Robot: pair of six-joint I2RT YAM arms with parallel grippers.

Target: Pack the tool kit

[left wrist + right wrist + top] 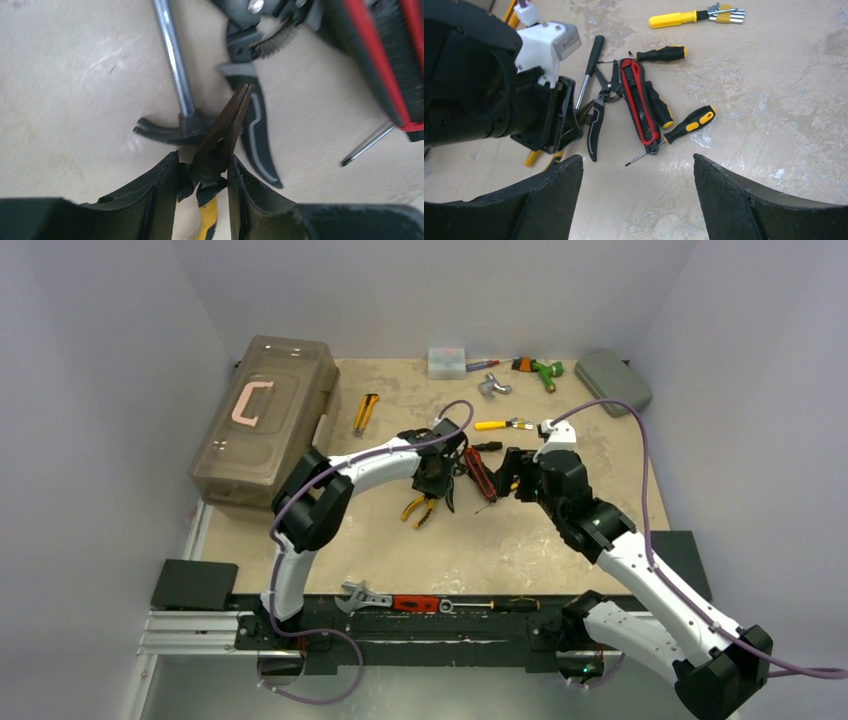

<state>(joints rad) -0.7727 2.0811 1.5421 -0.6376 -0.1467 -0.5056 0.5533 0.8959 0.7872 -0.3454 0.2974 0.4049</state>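
Note:
The tool kit's tan-brown toolbox stands shut at the back left, pink handle on top. My left gripper is shut on yellow-handled pliers at their pivot, with the dark nose pointing away and the yellow handles trailing below. Just ahead lie a small hammer, black-handled shears and a red-and-black tool. My right gripper hovers open beside this pile, nothing between its fingers. A yellow-and-black screwdriver lies under it.
A yellow screwdriver and yellow cutters lie mid-table. A clear small box, a green tool and a flat grey case sit at the back. A red-handled wrench and a black-handled screwdriver rest at the front rail.

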